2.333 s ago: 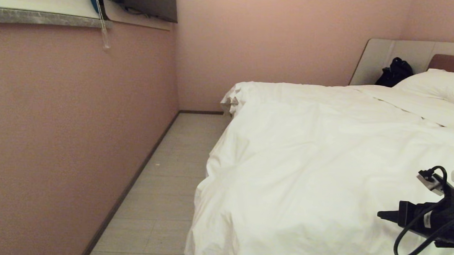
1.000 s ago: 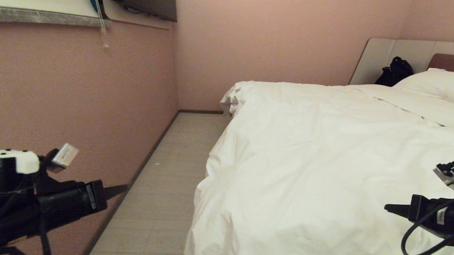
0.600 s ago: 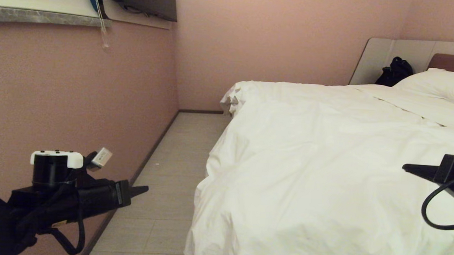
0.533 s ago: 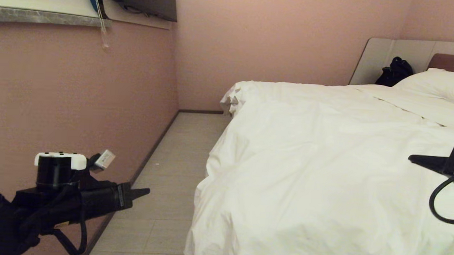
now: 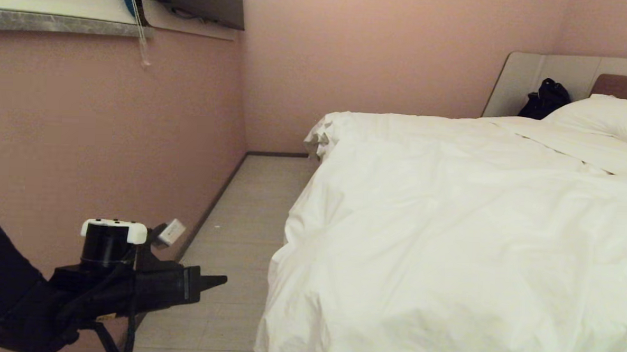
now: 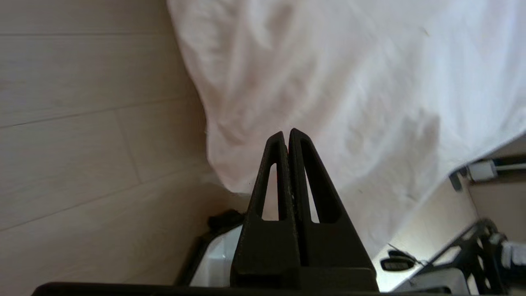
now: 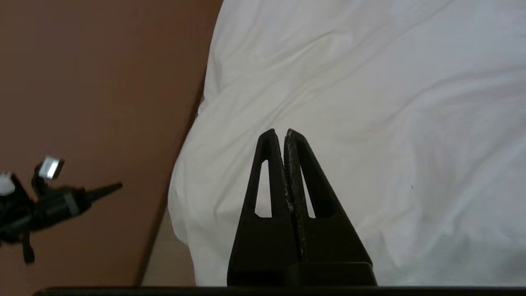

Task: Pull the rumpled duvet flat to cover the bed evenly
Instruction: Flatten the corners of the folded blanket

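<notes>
Duvet point(image 5: 448, 229) lies beside closed left end effector point(image 5: 219, 282).

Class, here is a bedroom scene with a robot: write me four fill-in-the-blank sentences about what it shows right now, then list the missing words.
1. The left pincer hangs over the ____, beside the bed.
2. Both pincers have their jaws ____; the right pincer holds nothing.
3. The duvet is ____ in colour.
4. A black bag sits by the headboard, next to the ____.

Missing words: floor; shut; white; pillow
</notes>
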`<state>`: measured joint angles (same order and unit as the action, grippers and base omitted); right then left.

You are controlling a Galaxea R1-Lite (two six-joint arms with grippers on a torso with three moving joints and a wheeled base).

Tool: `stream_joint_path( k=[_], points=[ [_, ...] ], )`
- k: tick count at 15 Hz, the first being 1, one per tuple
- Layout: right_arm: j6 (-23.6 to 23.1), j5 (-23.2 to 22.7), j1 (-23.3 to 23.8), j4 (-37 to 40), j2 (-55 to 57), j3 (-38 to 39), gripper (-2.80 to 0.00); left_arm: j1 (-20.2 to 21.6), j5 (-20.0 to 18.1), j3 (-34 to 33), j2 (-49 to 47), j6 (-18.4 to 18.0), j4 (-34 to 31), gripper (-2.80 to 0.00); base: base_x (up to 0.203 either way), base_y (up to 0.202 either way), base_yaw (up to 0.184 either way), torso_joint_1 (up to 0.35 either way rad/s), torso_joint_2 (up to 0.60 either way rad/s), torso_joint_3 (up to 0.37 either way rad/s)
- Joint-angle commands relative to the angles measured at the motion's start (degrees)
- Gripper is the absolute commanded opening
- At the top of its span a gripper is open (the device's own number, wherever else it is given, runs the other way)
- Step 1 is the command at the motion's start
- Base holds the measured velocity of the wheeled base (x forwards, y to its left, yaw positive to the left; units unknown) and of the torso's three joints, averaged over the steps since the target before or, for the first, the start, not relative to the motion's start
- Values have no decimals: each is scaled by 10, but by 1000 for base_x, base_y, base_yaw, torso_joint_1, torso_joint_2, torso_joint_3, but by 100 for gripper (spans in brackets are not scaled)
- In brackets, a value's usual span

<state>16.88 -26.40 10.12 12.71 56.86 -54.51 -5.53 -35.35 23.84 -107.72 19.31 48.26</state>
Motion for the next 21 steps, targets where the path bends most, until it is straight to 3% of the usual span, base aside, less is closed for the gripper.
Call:
stream_joint_path(
  k=[1, 6, 11, 16, 21],
  points=[
    [-70, -2, 0, 177, -66, -9, -280, -4, -7, 1, 1, 1, 3, -280, 0, 0, 0, 0, 0, 0],
    [-105, -8, -12, 183, -212, 1, -280, -4, -30, -6, 6, 2, 9, -280, 0, 0, 0, 0, 0, 0],
    [-114, -11, -48, 187, -268, 23, -280, -4, -38, -20, 0, 3, 48, -280, 0, 0, 0, 0, 0, 0],
    [-156, -6, -66, 180, -389, 108, -280, -4, -37, -24, -9, 4, 63, -280, 0, 0, 0, 0, 0, 0],
    [-173, 19, -70, 128, -436, 166, -280, -4, -38, -56, -51, 11, 183, -280, 0, 0, 0, 0, 0, 0]
  ],
)
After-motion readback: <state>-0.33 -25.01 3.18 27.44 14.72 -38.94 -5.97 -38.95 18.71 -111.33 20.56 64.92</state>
